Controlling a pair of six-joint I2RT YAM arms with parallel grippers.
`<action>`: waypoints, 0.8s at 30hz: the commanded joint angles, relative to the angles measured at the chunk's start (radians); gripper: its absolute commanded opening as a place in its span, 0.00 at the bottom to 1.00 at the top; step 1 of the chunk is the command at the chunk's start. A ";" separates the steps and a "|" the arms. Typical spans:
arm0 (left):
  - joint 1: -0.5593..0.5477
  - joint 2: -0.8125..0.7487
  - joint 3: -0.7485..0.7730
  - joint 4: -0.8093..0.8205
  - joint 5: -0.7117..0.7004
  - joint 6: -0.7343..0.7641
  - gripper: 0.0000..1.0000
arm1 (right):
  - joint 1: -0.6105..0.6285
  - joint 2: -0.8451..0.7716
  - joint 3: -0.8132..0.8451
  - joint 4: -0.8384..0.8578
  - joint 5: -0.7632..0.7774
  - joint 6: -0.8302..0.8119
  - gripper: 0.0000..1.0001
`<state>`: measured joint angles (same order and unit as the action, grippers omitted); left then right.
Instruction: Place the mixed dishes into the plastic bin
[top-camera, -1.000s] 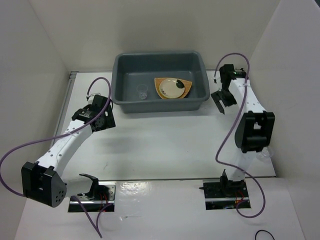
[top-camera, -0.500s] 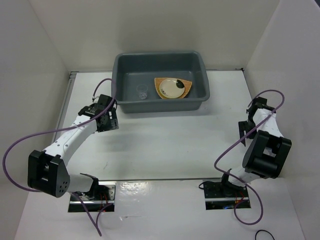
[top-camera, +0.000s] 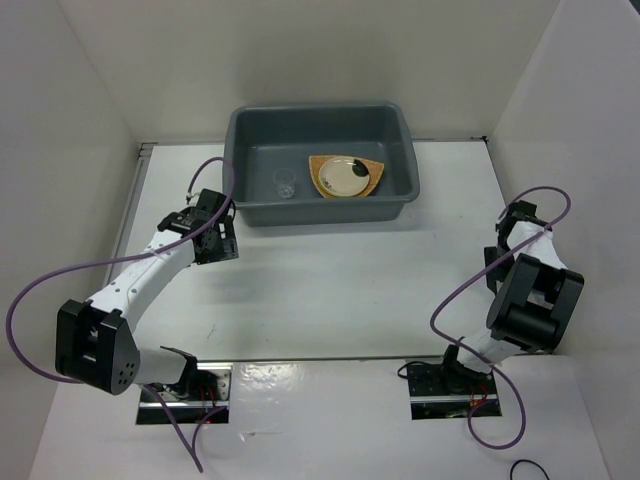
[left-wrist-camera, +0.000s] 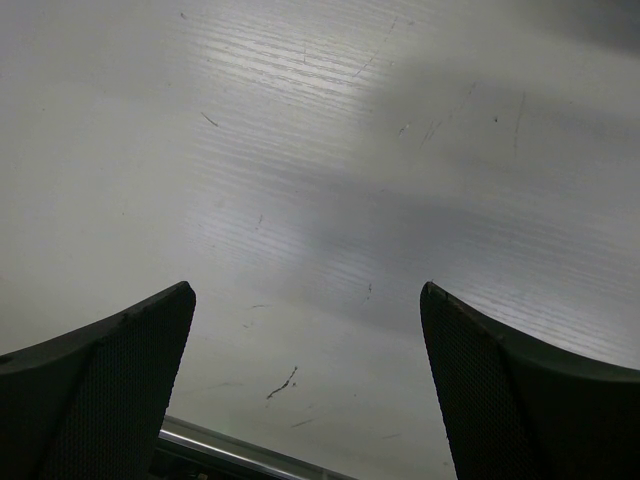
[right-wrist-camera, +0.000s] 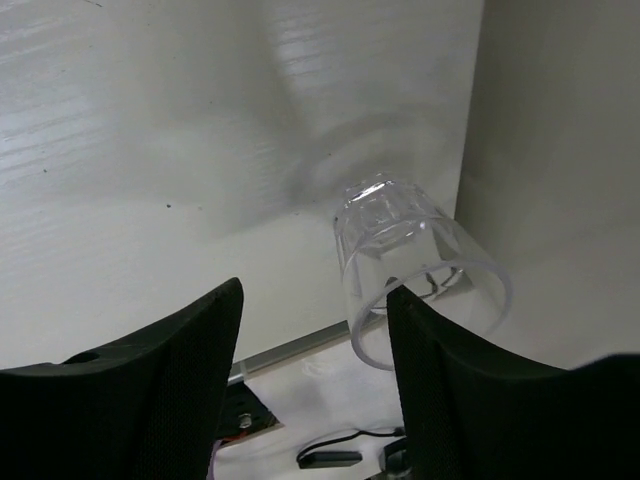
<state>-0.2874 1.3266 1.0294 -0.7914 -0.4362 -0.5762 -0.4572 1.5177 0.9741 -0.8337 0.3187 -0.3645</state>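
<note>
The plastic bin (top-camera: 262, 165) at the far side of the table (top-camera: 330, 270) holds an orange plate (top-camera: 375, 168), with a cream plate (top-camera: 346, 176) on top of it and a small glass (top-camera: 285, 184) next to them. I see no green dish anywhere.

One clear glass (right-wrist-camera: 410, 260) is not in the bin. It sits on the table right next to the side wall (right-wrist-camera: 550, 150), near the table's edge. I cannot tell if it stands straight or leans.

The right gripper (right-wrist-camera: 315, 290) is partly open and closing, with nothing in its grip. The near wall of the glass is between its fingers. It sits just in front of the right one.

The left gripper (left-wrist-camera: 306, 290) is spread wide, over bare table.

What could go wrong? If the right gripper squeezes from here, one finger may bump the glass and not catch it. The glass is smooth and round, so it could tip, roll into the wall, or fall off the edge. The wall is very close, so a finger may have no room to slip behind the glass.
</note>
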 joint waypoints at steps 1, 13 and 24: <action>-0.002 0.003 0.029 0.003 -0.006 0.010 1.00 | -0.018 0.030 -0.020 0.042 -0.007 0.001 0.64; -0.002 0.033 0.038 0.003 -0.024 0.010 1.00 | 0.029 0.004 0.108 -0.025 -0.119 0.021 0.02; -0.002 0.129 0.076 -0.018 -0.075 -0.017 1.00 | 0.455 0.318 1.061 -0.235 -0.352 -0.056 0.00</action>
<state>-0.2878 1.4250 1.0565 -0.7944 -0.4671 -0.5793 -0.1528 1.7264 1.8248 -0.9890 0.0811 -0.4011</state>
